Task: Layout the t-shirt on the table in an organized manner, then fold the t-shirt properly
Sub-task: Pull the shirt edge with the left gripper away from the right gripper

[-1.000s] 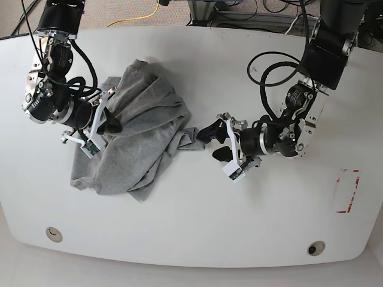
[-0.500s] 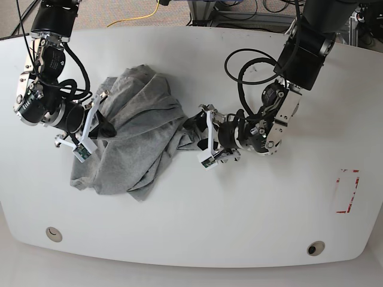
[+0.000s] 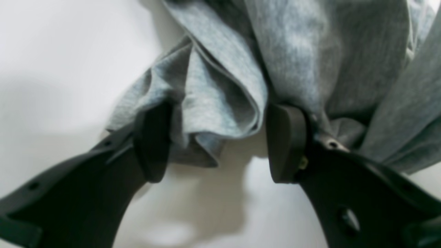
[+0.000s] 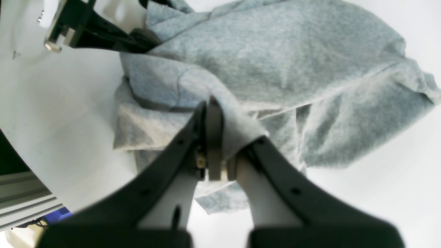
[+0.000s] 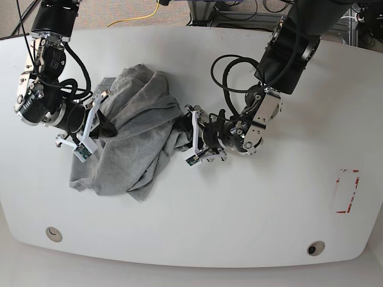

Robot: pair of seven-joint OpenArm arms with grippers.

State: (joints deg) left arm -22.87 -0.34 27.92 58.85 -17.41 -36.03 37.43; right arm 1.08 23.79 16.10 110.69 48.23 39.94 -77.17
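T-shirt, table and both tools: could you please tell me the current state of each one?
t-shirt: crumpled in a heap on the table, not laid out, not folded.
table: bare white around the heap, red dashed marking uncovered at one side.
left tool: open, its pads on either side of a bunched fold at the shirt's edge.
right tool: shut on a fold of the t-shirt.

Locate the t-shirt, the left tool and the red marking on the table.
t-shirt point(image 5: 143, 119), base view, crumpled middle.
left tool point(image 3: 217, 144), left wrist view, gap straddling a fabric fold.
red marking point(image 5: 348, 191), base view, dashed outline.
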